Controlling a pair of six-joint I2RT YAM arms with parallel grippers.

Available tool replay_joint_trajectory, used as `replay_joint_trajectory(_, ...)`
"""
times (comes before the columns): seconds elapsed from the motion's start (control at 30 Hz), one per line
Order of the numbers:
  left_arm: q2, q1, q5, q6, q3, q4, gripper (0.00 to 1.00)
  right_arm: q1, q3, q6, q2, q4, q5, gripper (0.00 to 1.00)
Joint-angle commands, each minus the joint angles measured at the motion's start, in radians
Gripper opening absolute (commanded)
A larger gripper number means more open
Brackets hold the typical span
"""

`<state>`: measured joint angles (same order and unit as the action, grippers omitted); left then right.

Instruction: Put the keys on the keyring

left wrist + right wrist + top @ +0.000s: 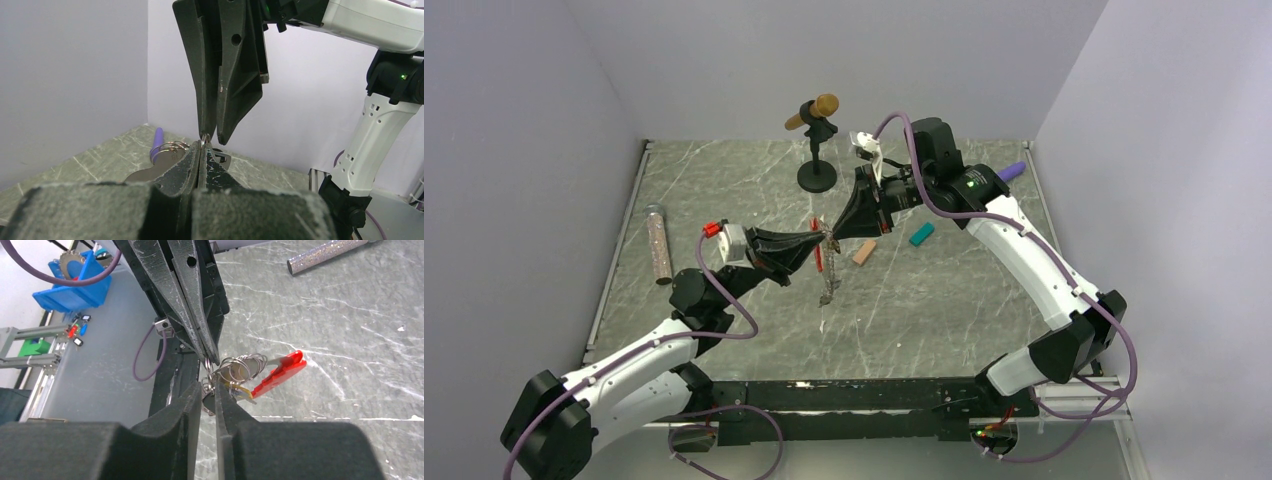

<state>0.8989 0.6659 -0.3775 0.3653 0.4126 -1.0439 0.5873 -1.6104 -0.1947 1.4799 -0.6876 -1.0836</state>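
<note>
The left pincer [200, 152] is pressed tight on the silvery wire loops of the keyring [278, 372], a bunch of red curved clip, thin chain and small tags. The bunch hangs over the grey marbled table [944, 320], just left of the loose tan block [864, 253]. The right pincer [208, 392] meets it tip to tip, jaws a narrow slit around one loop; whether they bite it I cannot tell.
</note>
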Motion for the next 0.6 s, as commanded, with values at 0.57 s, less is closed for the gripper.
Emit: replay_joint_trajectory(0.57, 0.0, -0.02, -0.027, 0.052, 0.028, -0.097, 0.0, -0.015, 0.002, 0.038, 0.011, 0.043, -0.046, 0.23)
